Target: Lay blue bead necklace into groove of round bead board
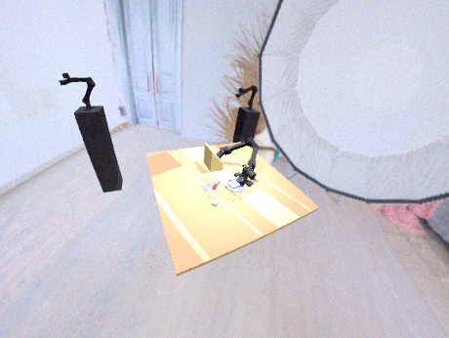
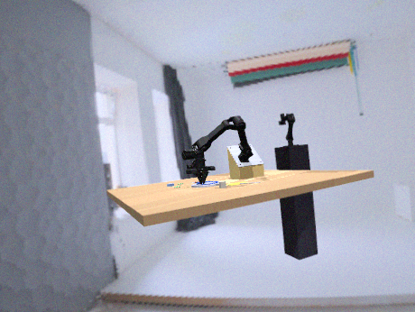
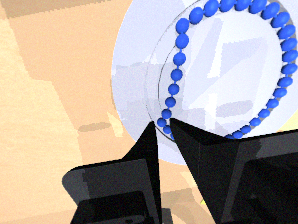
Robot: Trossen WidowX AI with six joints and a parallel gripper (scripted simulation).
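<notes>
Blue beads are seen mostly along the groove of the round board, but one side of the necklace is drawn nearly straight across the inner face, short of the curve. The step in hand is judged to be the seating of that stray stretch. The end effector is brought nearly together, with beads seen at its narrow gap; whether they are pinched cannot be told. For the next move, a gentle outward draw is called for, provided a grip is secured, then lowering and release. The arm is arched over the counter, its fingers pointed down at the board's edge.
</notes>
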